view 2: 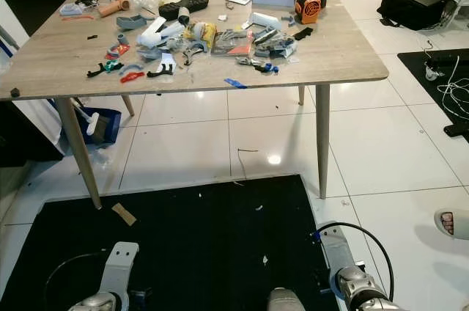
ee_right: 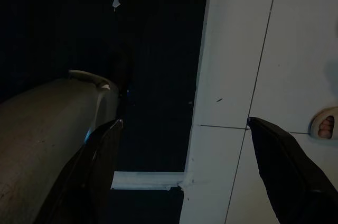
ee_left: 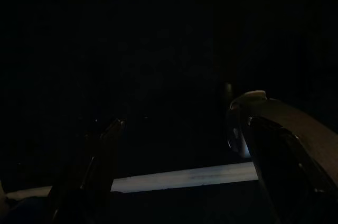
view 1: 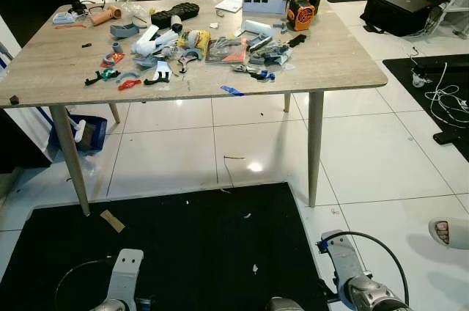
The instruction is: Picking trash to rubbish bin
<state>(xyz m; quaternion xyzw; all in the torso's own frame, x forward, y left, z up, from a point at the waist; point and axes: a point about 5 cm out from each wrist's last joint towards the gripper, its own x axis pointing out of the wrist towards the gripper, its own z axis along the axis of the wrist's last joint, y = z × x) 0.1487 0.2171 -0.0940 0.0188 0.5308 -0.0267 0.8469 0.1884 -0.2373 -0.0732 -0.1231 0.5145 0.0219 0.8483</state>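
While both arms hang idle at the robot's sides, the step in hand looks to be finding and approaching a piece of trash, so the sensible start is with the big landmarks. The black mat (view 1: 183, 252) lies on the white tiled floor (view 1: 366, 164) directly in front, and the worktop (view 1: 44, 69) stands at its far edge, crowded with tools and parts that are probably not rubbish. The clearest candidate is the brown scrap (view 1: 112, 221) lying flat on the mat near its left edge, just inside the worktop's front-left leg (view 1: 72, 157); smaller white flecks (view 1: 254, 268) dot the mat's middle and right. No bin can be made out with certainty, though a blue container (view 1: 88, 133) sits under the worktop's left side. The left gripper (ee_left: 174, 171) and right gripper (ee_right: 182, 166) both point at the floor with fingers spread apart and holding nothing. A good approach, I judge, is to step left, bend low, and pinch the flat scrap from its edge. A person's sandalled foot (view 1: 448, 232) rests on the tiles at the right and should be avoided.
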